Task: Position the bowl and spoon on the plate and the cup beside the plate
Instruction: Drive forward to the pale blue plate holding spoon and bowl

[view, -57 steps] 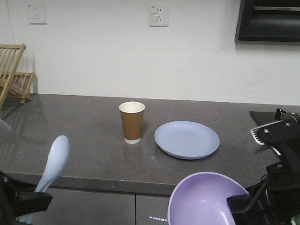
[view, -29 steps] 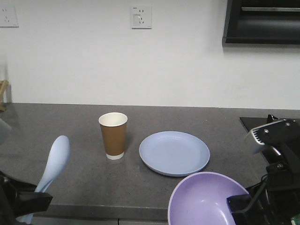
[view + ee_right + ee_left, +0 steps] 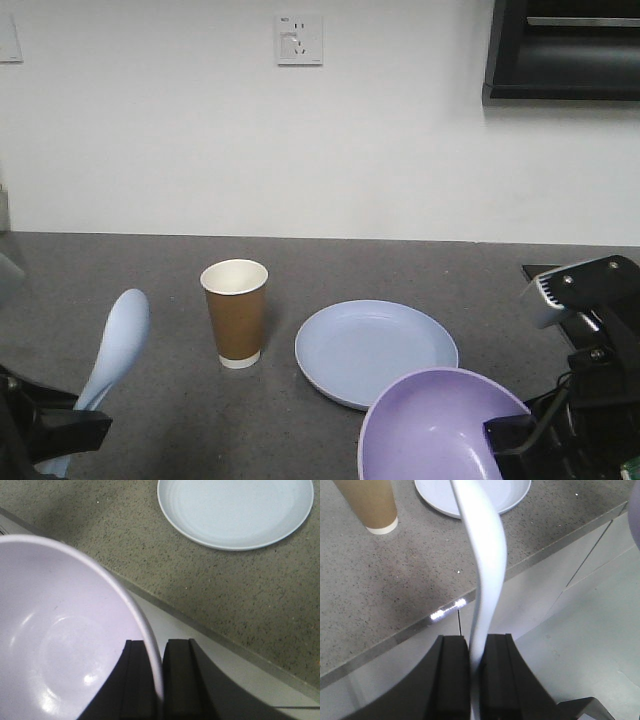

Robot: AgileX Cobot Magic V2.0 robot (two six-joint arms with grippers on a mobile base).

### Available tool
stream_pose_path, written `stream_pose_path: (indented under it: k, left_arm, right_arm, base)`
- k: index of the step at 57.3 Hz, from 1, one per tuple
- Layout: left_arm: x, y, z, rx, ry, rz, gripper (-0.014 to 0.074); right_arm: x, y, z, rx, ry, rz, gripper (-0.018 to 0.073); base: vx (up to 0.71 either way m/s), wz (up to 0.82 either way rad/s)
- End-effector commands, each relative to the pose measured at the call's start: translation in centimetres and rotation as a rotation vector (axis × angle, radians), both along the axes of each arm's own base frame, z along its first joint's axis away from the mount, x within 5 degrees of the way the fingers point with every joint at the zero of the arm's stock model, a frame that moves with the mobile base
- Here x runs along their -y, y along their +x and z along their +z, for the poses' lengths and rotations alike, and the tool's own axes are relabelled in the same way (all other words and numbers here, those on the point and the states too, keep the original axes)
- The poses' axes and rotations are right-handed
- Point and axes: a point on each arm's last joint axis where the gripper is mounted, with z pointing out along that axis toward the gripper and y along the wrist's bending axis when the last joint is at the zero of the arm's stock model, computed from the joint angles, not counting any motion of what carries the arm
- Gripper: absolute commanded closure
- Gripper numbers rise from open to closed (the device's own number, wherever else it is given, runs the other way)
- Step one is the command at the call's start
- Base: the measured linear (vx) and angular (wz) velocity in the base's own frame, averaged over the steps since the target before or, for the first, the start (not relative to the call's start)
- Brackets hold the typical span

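Left wrist view: the left gripper (image 3: pixel 474 672) is closed on the handle of the spoon (image 3: pixel 482 555), its two black fingers (image 3: pixel 451 675) pressed against either side of the flat handle. The pale spoon rises from the jaws in a gentle curve, held in the air in front of the worktop (image 3: pixel 395 590) edge, above the cabinet fronts (image 3: pixel 535 600). Beyond it on the worktop stand the base of the cup (image 3: pixel 369 502) and the near rim of the plate (image 3: pixel 500 495).

Right wrist view: the right gripper (image 3: pixel 156 680) is clamped on the rim of the bowl (image 3: pixel 55 640), one finger inside the wall and one outside. The lavender bowl is tilted so that its glossy interior faces the camera, and it hangs clear of the worktop (image 3: pixel 240 590) edge. The plate (image 3: pixel 235 507) lies flat on the speckled surface farther out.

Front view: the spoon (image 3: pixel 112 350) stands at lower left, scoop uppermost, and the bowl (image 3: pixel 430 425) is at lower right, overlapping the near rim of the plate (image 3: pixel 375 350) in the picture. The cup (image 3: pixel 235 312) stands upright just beside the plate, on its left as seen here, without touching it. A grey worktop (image 3: pixel 120 265) carries both; a white wall with a socket (image 3: pixel 298 38) closes the scene.
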Motion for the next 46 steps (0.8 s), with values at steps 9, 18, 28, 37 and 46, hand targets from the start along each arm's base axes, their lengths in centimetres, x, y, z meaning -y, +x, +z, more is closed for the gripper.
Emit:
stream_pose_path:
  k: [9,18,28,37,46]
  left_arm:
    - [0.11,-0.20,1.62,0.083,-0.067,0.003,0.0461]
    - [0.11,-0.20,1.62,0.083,-0.067,0.003,0.0461]
    - [0.11,-0.20,1.62,0.083,-0.067,0.003,0.0461]
    - [0.11,-0.20,1.62,0.083,-0.067,0.003,0.0461]
    - [0.11,-0.20,1.62,0.083,-0.067,0.003,0.0461]
  right_arm:
    - [0.07,-0.03,1.74,0.101,0.042,-0.019,0.0457]
    - [0.07,-0.03,1.74,0.101,0.042,-0.019,0.0457]
    - [0.07,-0.03,1.74,0.101,0.042,-0.019,0.0457]
    - [0.07,-0.03,1.74,0.101,0.042,-0.019,0.0457]
    - [0.07,-0.03,1.74,0.101,0.042,-0.019,0.0457]
  base:
    - [0.11,0.02]
    - [0.09,0.02]
    - [0.08,0.01]
    - [0.06,0.01]
    - [0.04,0.00]
